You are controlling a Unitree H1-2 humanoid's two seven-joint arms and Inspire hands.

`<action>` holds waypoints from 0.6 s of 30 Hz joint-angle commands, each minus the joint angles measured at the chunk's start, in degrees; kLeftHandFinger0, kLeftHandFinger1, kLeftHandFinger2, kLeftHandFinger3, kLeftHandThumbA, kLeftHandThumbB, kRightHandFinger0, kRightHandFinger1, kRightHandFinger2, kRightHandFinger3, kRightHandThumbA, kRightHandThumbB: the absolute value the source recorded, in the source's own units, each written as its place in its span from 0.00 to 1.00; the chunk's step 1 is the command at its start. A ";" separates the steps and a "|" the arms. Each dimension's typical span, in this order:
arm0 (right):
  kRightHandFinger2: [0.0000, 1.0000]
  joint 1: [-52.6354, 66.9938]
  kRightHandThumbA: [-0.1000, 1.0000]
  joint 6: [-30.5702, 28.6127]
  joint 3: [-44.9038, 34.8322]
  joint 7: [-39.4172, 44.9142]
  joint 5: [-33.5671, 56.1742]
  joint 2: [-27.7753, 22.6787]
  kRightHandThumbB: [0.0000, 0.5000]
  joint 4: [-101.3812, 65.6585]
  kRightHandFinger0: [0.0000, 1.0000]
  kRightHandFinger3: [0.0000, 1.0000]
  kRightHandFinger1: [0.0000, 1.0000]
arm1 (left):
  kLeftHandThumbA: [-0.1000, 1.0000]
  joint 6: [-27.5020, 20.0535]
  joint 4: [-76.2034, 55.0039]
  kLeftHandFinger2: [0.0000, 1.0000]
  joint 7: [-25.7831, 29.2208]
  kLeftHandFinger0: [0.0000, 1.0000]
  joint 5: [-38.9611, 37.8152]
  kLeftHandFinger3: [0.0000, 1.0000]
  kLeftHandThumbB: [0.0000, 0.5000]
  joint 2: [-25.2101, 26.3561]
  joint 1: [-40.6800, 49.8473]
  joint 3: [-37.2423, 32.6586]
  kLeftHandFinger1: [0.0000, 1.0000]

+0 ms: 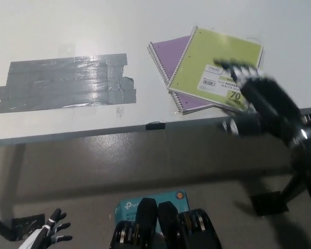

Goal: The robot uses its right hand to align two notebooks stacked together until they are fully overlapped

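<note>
Green notebook (216, 66) lies askew atop purple notebook (172, 58), right hand (254, 96) above.

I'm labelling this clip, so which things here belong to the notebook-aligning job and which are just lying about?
Job:
green notebook
purple notebook
right robot hand, blurred, over the green one

Lying about:
grey tape patch
teal box on the floor
left robot hand, resting low
</note>
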 commanded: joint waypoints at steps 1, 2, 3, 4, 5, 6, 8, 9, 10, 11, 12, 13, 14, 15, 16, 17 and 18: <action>1.00 -11.52 0.90 1.78 2.69 1.14 -11.24 2.27 0.46 3.62 1.00 1.00 1.00 | 1.00 0.81 -1.65 0.95 -0.19 0.83 0.08 1.00 1.00 0.96 1.06 -0.28 0.83; 1.00 -13.02 0.91 1.17 3.35 -0.58 -12.51 3.15 0.46 6.27 1.00 1.00 1.00 | 1.00 0.81 -1.70 0.96 -0.04 0.84 0.04 1.00 1.00 0.82 1.18 -0.35 0.84; 1.00 -13.07 0.91 1.11 3.40 -0.71 -12.70 3.14 0.46 6.46 1.00 1.00 1.00 | 1.00 0.81 -1.73 0.96 0.01 0.84 0.10 1.00 1.00 0.71 1.26 -0.45 0.84; 1.00 -13.83 0.92 0.85 3.34 -1.79 -12.54 3.87 0.45 8.61 1.00 1.00 1.00 | 1.00 0.81 -1.79 0.96 0.02 0.87 0.16 1.00 1.00 0.72 1.31 -0.60 0.84; 1.00 -15.12 0.93 0.95 3.27 -2.50 -12.34 4.87 0.43 11.35 1.00 1.00 1.00 | 1.00 0.81 -2.08 0.97 -0.13 0.88 0.06 1.00 1.00 0.75 1.40 -0.62 0.85; 1.00 -15.98 0.93 1.00 2.95 -3.19 -12.06 5.64 0.41 13.49 1.00 1.00 1.00 | 1.00 0.81 -2.00 0.98 -0.20 0.88 0.03 1.00 1.00 0.70 1.23 -0.72 0.86; 1.00 -16.89 0.93 2.27 2.35 -2.99 -11.99 6.89 0.41 15.72 1.00 1.00 1.00 | 1.00 0.81 -1.82 0.97 -0.21 0.87 -0.12 1.00 1.00 0.68 1.12 -0.73 0.85; 1.00 -18.15 0.88 3.97 1.16 -3.13 -10.44 8.70 0.38 19.08 1.00 1.00 1.00 | 1.00 0.81 -1.88 0.97 0.03 0.86 0.42 1.00 0.98 0.70 1.18 -0.83 0.84; 1.00 -18.16 0.88 4.19 0.98 -2.88 -10.53 8.67 0.37 19.51 1.00 1.00 1.00 | 1.00 0.81 -1.68 0.96 0.06 0.85 0.40 1.00 0.97 0.41 1.13 -1.04 0.84; 1.00 -18.17 0.88 4.55 0.78 -2.51 -10.59 8.58 0.37 20.09 1.00 1.00 1.00 | 1.00 0.81 -1.38 0.96 0.08 0.85 0.38 1.00 0.97 -0.02 1.06 -1.35 0.84; 1.00 -19.79 0.88 4.37 1.15 -2.30 -10.81 8.98 0.36 23.75 1.00 1.00 1.00 | 1.00 0.81 -1.84 0.96 0.05 0.78 0.35 1.00 1.00 0.01 1.70 -1.51 0.83; 1.00 -20.51 0.88 4.04 1.13 -2.74 -10.97 9.14 0.36 25.24 1.00 1.00 1.00 | 1.00 0.81 -2.11 0.96 -0.16 0.75 0.33 1.00 0.97 0.11 1.88 -1.57 0.82; 1.00 -21.26 0.90 3.68 0.97 -3.18 -10.89 9.34 0.37 26.72 1.00 1.00 1.00 | 1.00 0.81 -2.27 0.96 -0.24 0.73 0.29 1.00 0.94 0.19 2.02 -1.60 0.81; 1.00 -22.91 0.91 3.41 0.28 -3.93 -10.33 9.87 0.36 29.47 1.00 1.00 1.00 | 1.00 0.81 -2.43 0.96 -0.29 0.74 0.20 1.00 0.92 0.29 2.16 -1.66 0.80; 1.00 -24.74 0.89 3.79 -0.58 -4.75 -9.70 10.58 0.36 32.18 1.00 1.00 1.00 | 1.00 0.81 -2.54 0.96 -0.40 0.76 0.15 1.00 0.92 0.38 2.23 -1.71 0.81; 1.00 -25.33 0.89 4.09 -1.00 -5.21 -9.62 11.00 0.36 33.12 1.00 1.00 1.00 | 1.00 0.81 -2.51 0.96 -0.47 0.76 0.15 1.00 0.92 0.40 2.24 -1.71 0.81; 1.00 -26.11 0.89 3.70 -1.40 -6.47 -9.66 11.40 0.37 34.86 1.00 1.00 1.00 | 1.00 0.81 -2.27 0.97 -0.31 0.80 0.36 1.00 0.92 0.37 2.16 -1.72 0.84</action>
